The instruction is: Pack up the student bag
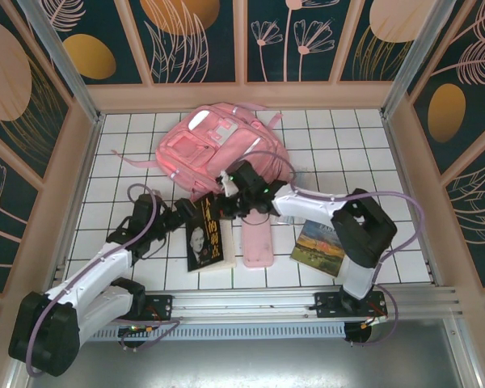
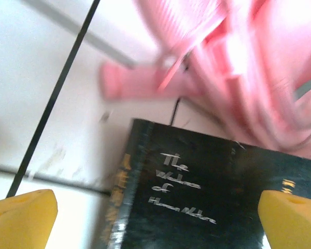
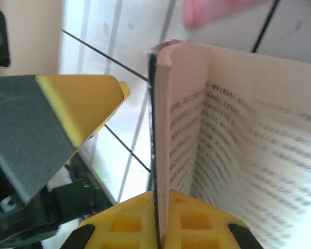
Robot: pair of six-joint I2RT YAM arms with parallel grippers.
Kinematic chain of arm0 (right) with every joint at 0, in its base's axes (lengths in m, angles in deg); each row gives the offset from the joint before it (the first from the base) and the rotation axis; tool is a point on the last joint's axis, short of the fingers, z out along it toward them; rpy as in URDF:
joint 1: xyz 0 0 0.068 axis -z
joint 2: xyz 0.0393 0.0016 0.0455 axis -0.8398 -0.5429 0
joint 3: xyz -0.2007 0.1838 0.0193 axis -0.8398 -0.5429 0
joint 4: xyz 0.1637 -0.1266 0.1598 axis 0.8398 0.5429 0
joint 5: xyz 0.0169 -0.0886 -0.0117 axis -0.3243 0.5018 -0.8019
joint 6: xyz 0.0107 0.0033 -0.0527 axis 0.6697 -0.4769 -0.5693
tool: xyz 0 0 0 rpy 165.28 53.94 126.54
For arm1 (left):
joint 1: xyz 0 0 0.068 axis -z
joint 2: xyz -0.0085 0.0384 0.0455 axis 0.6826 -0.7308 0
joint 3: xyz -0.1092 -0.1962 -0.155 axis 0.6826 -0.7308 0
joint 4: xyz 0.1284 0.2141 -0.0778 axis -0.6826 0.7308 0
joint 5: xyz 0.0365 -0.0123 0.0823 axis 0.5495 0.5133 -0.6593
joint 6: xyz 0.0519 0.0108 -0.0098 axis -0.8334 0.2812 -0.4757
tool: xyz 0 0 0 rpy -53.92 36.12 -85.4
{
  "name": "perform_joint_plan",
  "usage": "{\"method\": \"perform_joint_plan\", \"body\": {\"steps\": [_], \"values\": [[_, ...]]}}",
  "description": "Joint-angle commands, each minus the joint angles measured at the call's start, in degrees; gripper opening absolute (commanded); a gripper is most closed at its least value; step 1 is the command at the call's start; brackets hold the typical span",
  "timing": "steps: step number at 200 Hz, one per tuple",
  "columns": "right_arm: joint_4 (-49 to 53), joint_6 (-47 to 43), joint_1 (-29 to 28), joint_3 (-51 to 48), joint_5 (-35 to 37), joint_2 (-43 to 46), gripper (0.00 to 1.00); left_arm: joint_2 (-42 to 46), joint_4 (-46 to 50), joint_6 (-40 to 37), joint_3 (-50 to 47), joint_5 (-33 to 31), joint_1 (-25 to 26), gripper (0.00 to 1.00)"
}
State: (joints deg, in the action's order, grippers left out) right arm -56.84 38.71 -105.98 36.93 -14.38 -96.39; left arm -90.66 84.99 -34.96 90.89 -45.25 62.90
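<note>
The student bag, a large pink backpack with a silver stripe, lies at the back of the tiled table; its straps blur across the left wrist view. In front of it lies a black book with a face on its cover. My left gripper hangs open over the book's lettered cover, its yellow fingertips wide apart. My right gripper is at the book's far edge. There the cover and a few pages stand upright between its jaws. Both fingers are in view, closed on the cover and pages.
A small flat pink pencil case lies just right of the black book. A second book with a landscape cover rests further right, by the right arm. Wooden walls close in the table on three sides.
</note>
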Motion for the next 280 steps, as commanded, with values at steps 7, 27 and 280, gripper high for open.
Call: {"method": "perform_joint_plan", "body": {"steps": [7,27,280], "values": [[-2.4,-3.0,5.2,3.4,-7.6,7.0,0.0,0.7,-8.3,-5.0,4.0,0.4,-2.3,0.99],[-4.6,-2.6,8.2,3.9,-11.2,8.9,0.0,-0.5,-13.2,-6.5,5.3,4.5,-3.5,0.99],[-14.7,-0.3,17.2,-6.2,-3.9,5.5,0.58,-14.2,-48.5,16.2,-0.9,29.1,-4.3,0.0]]}}
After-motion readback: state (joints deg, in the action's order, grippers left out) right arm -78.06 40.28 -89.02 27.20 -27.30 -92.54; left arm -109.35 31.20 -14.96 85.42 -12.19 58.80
